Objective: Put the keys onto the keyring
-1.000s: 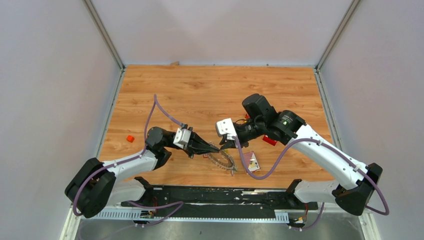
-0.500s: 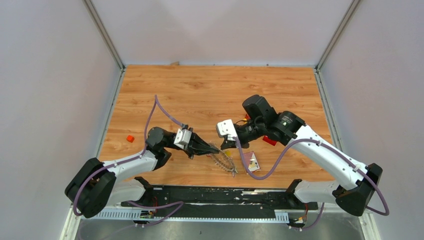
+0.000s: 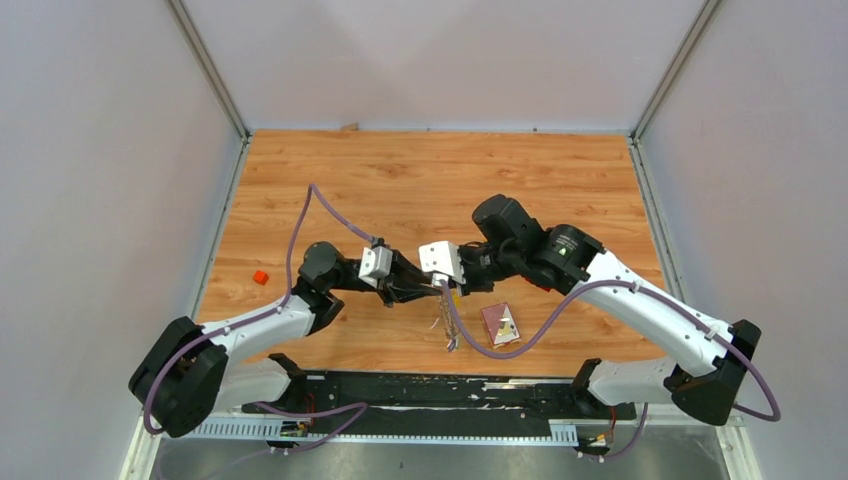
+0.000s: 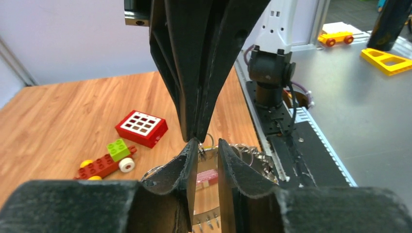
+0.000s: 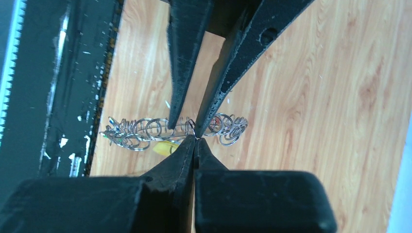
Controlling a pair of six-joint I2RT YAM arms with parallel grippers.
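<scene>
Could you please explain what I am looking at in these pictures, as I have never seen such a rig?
These are two robot arms, the left arm and the right arm, bolted at a wooden table. One picture is from a fixed camera above; the other two are from cameras on each wrist. The right end effector is shut on the keyring, a large, crowded wire ring, holding it on edge. The left end effector is open, its fingers either side of the ring. On the table lie a red block with white buttons, a toy car, a pinkish card and an orange piece.
</scene>
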